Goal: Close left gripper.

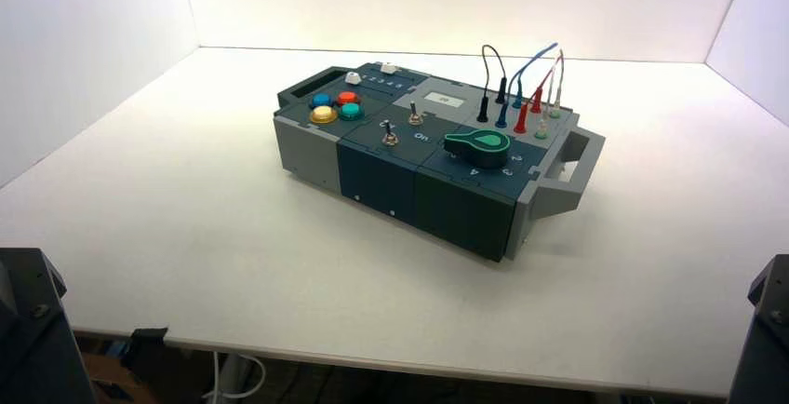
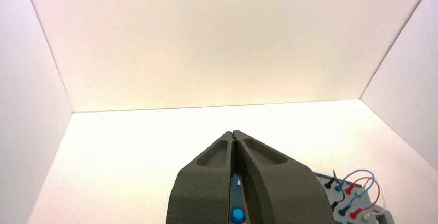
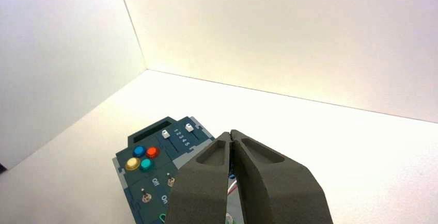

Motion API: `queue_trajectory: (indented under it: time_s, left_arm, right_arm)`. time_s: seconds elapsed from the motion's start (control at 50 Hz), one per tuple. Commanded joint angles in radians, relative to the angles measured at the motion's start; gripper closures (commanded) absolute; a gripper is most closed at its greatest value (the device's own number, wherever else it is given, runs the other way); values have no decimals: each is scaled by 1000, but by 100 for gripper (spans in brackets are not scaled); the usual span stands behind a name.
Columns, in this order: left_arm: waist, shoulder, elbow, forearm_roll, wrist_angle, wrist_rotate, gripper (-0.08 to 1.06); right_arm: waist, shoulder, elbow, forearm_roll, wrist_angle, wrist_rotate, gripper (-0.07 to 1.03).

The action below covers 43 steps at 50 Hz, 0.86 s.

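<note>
My left gripper [image 2: 234, 133] is shut with its tips touching and holds nothing. It hangs high above the table, well back from the box [image 1: 372, 167]; a blue button [image 2: 237, 214] shows through the slit between its fingers. My right gripper [image 3: 230, 132] is also shut and empty, raised well back from the box. In the high view only the parked arm bases show, the left arm [image 1: 33, 329] at the lower left corner and the right arm [image 1: 765, 329] at the lower right corner.
The box stands turned on the white table [image 1: 186, 236], with four coloured buttons [image 1: 335, 106], two toggle switches [image 1: 391, 134], a green knob [image 1: 477, 146], two sliders [image 3: 177, 130] and plugged wires [image 1: 521, 97]. White walls enclose the table on three sides.
</note>
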Motion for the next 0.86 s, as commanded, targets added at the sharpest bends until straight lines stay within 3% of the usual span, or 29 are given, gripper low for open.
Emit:
queue_trajectory:
  time_s: [0.02, 0.86]
  left_arm:
    - [-5, 6, -28, 5, -3, 9, 101]
    - [-6, 52, -31, 3, -9, 5, 101]
  right_arm:
    - [3, 15, -9, 3, -9, -2, 99]
    - [3, 17, -11, 17, -9, 0, 99]
